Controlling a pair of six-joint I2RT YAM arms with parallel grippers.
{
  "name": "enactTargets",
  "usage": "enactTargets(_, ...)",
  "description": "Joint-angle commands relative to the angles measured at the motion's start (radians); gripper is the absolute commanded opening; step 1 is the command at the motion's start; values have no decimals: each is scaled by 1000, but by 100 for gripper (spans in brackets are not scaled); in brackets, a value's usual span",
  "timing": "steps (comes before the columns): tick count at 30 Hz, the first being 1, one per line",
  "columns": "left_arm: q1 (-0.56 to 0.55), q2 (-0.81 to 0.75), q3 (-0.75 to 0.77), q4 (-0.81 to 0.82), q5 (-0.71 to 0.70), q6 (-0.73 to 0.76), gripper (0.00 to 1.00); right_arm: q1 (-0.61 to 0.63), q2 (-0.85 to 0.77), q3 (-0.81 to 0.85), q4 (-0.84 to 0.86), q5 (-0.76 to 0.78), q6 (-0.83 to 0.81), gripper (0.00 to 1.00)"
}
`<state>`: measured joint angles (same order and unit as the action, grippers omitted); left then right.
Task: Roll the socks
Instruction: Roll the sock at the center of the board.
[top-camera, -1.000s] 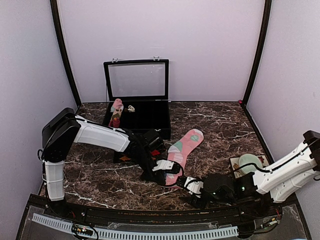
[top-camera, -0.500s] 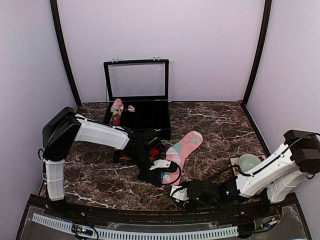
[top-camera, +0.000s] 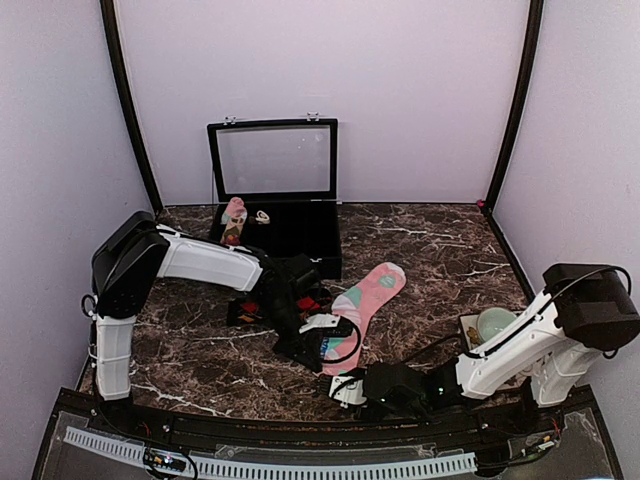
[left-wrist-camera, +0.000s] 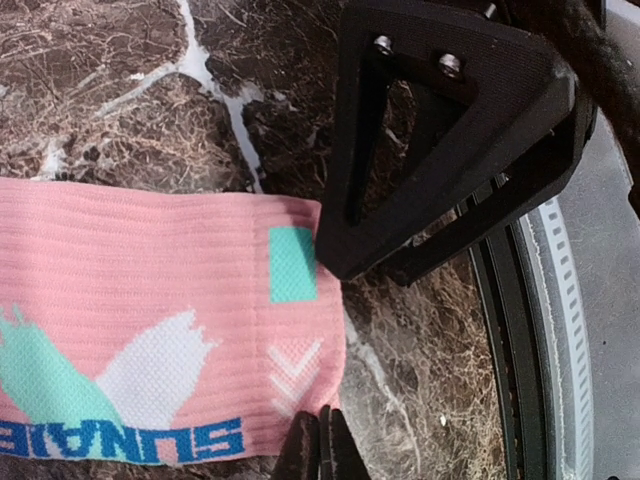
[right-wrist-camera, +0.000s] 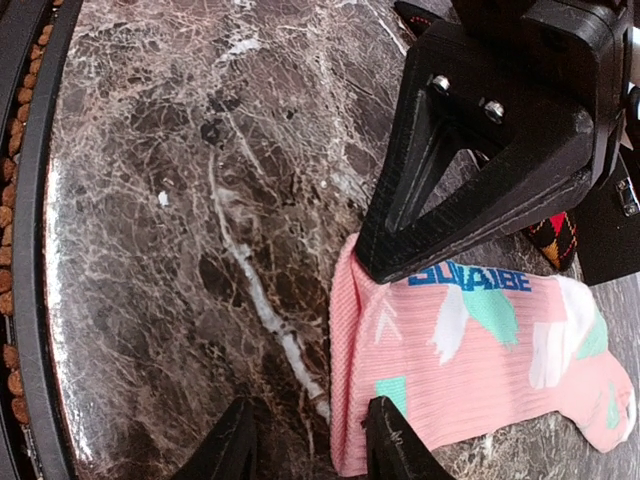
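Note:
The pink sock (top-camera: 365, 300) lies flat on the marble, toe to the back right, cuff toward the near edge. My left gripper (top-camera: 322, 345) has its fingers together at one corner of the cuff (left-wrist-camera: 300, 350); they appear to pinch its edge. My right gripper (top-camera: 345, 385) is open low at the other cuff corner (right-wrist-camera: 370, 420), with one finger on the sock (right-wrist-camera: 395, 440) and one over bare marble. The black argyle sock (top-camera: 245, 312) lies mostly hidden under my left arm; a patch shows in the right wrist view (right-wrist-camera: 555, 235).
An open black display case (top-camera: 290, 235) stands at the back with an upright pink-topped roll (top-camera: 232, 222) at its left. A pale green cup (top-camera: 497, 322) sits on a mat at the right. The table's black front rim (left-wrist-camera: 510, 330) runs close beside both grippers.
My right arm has swung left along the near edge, bringing its gripper to the sock's cuff. My left gripper has stayed at the cuff, shifting slightly left.

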<state>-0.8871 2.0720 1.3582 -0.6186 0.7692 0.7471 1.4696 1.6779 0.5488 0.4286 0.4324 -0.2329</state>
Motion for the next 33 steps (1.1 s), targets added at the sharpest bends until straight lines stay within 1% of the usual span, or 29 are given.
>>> enactTargets(1,4,15,28,-81,40,33,2,-18,10,-8,41,22,-12,37)
enactTargets(6,4,16,30,-82,26,42,2,-44,9,-25,39,-9,-10,34)
enactTargets(10,6,16,36,-78,21,36,3,-57,19,-32,26,-49,5,28)
enactTargets(12,8,16,40,-72,18,32,5,-58,28,-36,20,-67,20,24)
enactTargets(14,10,15,45,-71,11,27,10,-58,42,-36,12,-83,43,18)
enactTargets(15,12,13,47,-71,10,25,14,-58,50,-39,11,-90,54,13)
enactTargets(16,15,8,49,-69,11,22,23,-58,57,-41,8,-96,67,10)
enactTargets(19,31,-35,32,-43,22,11,42,-63,81,-46,-1,-112,115,0)
enactTargets(23,71,-105,-12,-17,42,11,65,-91,73,-49,-19,-162,194,0)
enactTargets(28,79,-179,-86,-15,18,67,67,-143,7,-51,-36,-258,279,0)
enactTargets(33,72,-259,-185,84,-9,81,67,-201,-64,-55,-49,-400,374,0)
